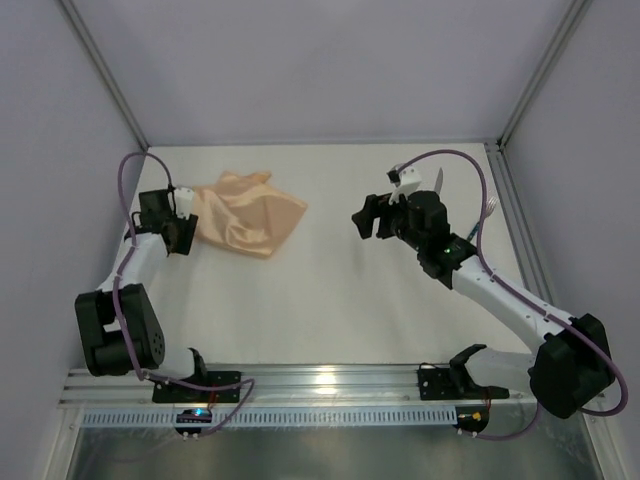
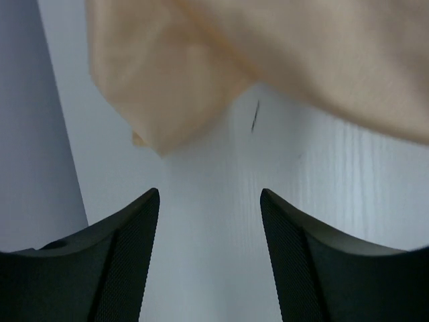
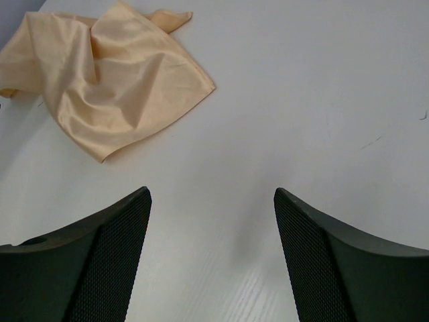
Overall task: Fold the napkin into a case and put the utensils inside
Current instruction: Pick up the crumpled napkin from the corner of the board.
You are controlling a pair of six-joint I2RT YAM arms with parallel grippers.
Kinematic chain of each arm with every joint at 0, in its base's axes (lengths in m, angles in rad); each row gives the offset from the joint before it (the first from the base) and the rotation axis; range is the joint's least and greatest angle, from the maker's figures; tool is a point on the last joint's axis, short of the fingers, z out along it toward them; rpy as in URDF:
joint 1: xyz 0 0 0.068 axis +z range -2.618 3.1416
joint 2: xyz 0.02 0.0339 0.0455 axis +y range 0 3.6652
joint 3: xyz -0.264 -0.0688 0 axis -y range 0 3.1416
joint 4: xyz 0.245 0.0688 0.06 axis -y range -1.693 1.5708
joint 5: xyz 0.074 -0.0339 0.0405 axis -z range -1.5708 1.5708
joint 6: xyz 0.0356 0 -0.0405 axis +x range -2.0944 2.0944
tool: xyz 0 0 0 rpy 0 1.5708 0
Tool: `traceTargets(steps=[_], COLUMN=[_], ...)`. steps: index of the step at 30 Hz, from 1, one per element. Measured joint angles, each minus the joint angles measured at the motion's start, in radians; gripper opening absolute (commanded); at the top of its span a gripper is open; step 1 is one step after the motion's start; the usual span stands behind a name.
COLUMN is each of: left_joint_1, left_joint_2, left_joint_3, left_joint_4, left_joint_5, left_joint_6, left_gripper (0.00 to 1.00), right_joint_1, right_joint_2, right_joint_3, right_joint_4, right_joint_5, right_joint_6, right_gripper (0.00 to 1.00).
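The peach-orange napkin lies crumpled at the back left of the white table; it is not folded into a case. My left gripper sits at the napkin's left edge. In the left wrist view it is open over bare table, with a napkin corner just ahead of the fingertips. My right gripper hovers open at mid-table, pointing toward the napkin, nothing between its fingers. Behind the right arm show two silver utensil ends, the knife and the fork; their handles are mostly hidden.
Grey enclosure walls with metal frame posts close in the table at the back and sides. An aluminium rail runs along the near edge by the arm bases. A small dark mark is on the table near the napkin.
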Motion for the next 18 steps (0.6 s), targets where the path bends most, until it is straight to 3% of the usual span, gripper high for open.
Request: traceTargets(steps=[6,18], left_joint_1=[0.008,0.007], left_joint_2=[0.14,0.429], left_joint_3=[-0.038,0.046], left_joint_4=[-0.053,0.285], left_joint_5=[-0.171,-0.408], left_joint_6=[0.093,0.133], left_gripper=[0.7,0.65], right_joint_1=[0.031,0.044], right_joint_2=[0.029,0.099], right_joint_3=[0.003,0.003], right_joint_4=[-0.039,-0.024], right_joint_5=[-0.017,-0.051], right_joint_6=[0.0,0.013], right_gripper=[0.78,0.78])
